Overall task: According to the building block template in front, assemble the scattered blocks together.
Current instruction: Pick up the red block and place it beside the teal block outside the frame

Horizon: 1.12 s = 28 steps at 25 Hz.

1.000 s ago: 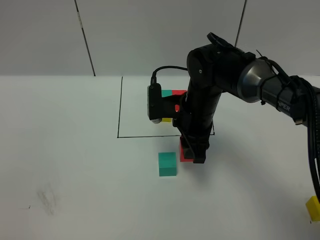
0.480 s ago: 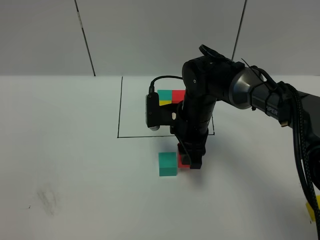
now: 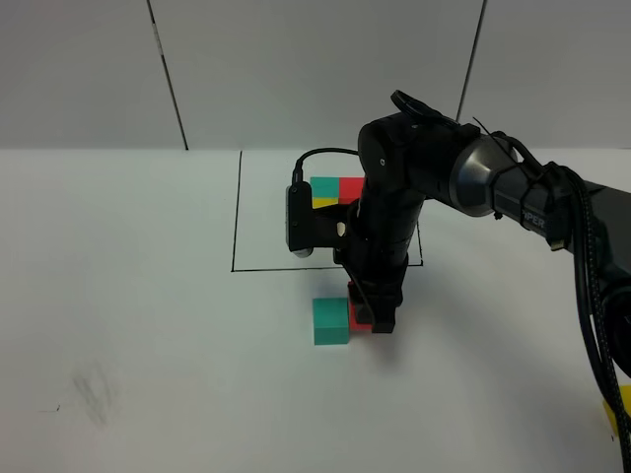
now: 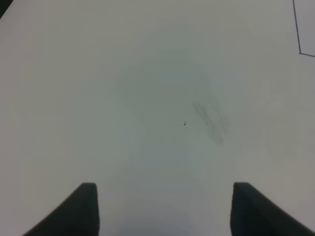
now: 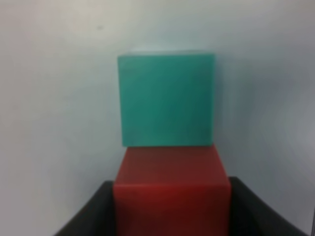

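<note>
As the right arm has swung down and left over the last second, the red block (image 3: 354,317) it carries has gone from hanging clear of the teal block (image 3: 330,322) to sitting flush against its right side, just below centre of the overhead frame. Right gripper (image 3: 375,317) clamps the red block. The wrist view confirms this: dark fingers (image 5: 86,216) on both flanks of red, teal face butted against it, no visible gap, edges close to aligned. Whether red rests on the table (image 3: 148,325) or a hair above it, cannot tell. Judgement: the teal–red pair now matches the top row of the template (image 3: 330,189), which sits inside the black rectangle (image 3: 237,212) at upper centre, partly hidden by the arm; it reads teal left, red right, yellow below teal. What remains would be to release red, then fetch yellow. Yellow block (image 3: 610,424) lies at the lower right edge, mostly cut off behind a cable and well apart from the pair. Left gripper (image 4: 165,211) is idle, jaws apart with nothing between them, only bare table and a faint grey smudge (image 4: 211,118) beneath. Blocks are plain matte cubes of equal size, sharp-edged and unmarked. Flat faces should mate cleanly, but may slide on the smooth white surface at release.
</note>
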Each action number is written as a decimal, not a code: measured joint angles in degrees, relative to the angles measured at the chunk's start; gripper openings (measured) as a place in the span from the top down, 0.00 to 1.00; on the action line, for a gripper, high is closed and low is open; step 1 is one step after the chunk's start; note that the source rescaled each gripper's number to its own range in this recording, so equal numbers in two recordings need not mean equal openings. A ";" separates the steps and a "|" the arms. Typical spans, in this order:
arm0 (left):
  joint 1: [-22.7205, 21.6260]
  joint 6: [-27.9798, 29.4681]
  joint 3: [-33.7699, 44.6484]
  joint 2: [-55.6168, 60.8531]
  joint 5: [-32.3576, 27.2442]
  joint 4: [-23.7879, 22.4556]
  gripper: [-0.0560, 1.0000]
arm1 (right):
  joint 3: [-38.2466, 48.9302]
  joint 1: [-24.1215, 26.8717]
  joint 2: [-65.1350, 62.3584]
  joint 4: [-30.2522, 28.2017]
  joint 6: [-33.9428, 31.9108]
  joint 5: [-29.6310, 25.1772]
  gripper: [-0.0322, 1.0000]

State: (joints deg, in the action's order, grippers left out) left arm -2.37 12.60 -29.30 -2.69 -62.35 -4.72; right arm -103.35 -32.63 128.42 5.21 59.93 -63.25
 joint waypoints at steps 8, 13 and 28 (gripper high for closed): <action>0.00 0.00 0.00 0.00 0.00 0.00 0.60 | 0.00 0.00 1.93 1.84 0.29 1.59 0.74; 0.00 0.00 0.00 0.00 0.00 0.00 0.60 | -0.06 0.00 3.48 2.34 0.43 2.15 0.74; 0.00 0.12 0.00 0.00 0.00 0.00 0.60 | -0.12 0.00 3.59 2.46 -2.37 2.59 0.74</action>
State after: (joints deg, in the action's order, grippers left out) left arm -2.37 12.72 -29.30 -2.69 -62.35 -4.72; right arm -103.47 -32.63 132.01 7.68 57.56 -60.66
